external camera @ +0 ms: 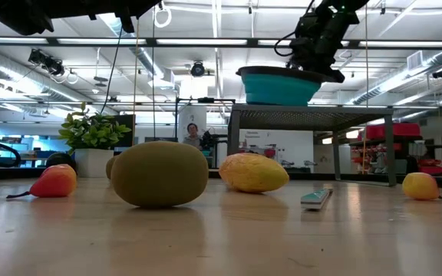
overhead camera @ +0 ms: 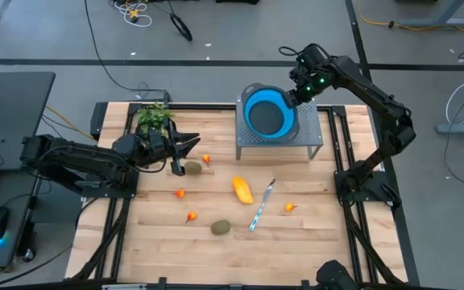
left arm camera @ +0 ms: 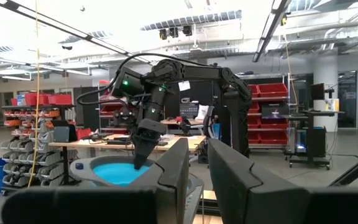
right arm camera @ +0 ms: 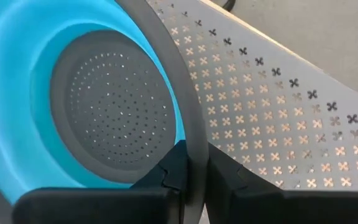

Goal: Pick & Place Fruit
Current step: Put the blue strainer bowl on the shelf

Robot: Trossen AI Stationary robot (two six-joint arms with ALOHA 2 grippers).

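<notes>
High view, progress: nothing placed yet; the blue collapsible colander with grey perforated base (overhead camera: 267, 113) is empty on the perforated grey metal stand (overhead camera: 312, 138), and all fruit lies on the pale wooden table (overhead camera: 321, 234).
Right gripper (overhead camera: 297, 95): fingers pinch the colander's grey rim, seemingly setting it in position.
Left gripper (overhead camera: 190, 146): fingers stand slightly apart, holding nothing; an olive-brown kiwi (overhead camera: 192, 167) lies just beside it, a small orange-red bit (overhead camera: 206, 159) near.
Farther out: the yellow-orange oblong mango (overhead camera: 242, 189), a second kiwi (overhead camera: 221, 228), three small bits.
In the way: slim silver-blue utensil (overhead camera: 262, 205) beside the mango; green leafy plant (overhead camera: 153, 118) behind the left gripper.
</notes>
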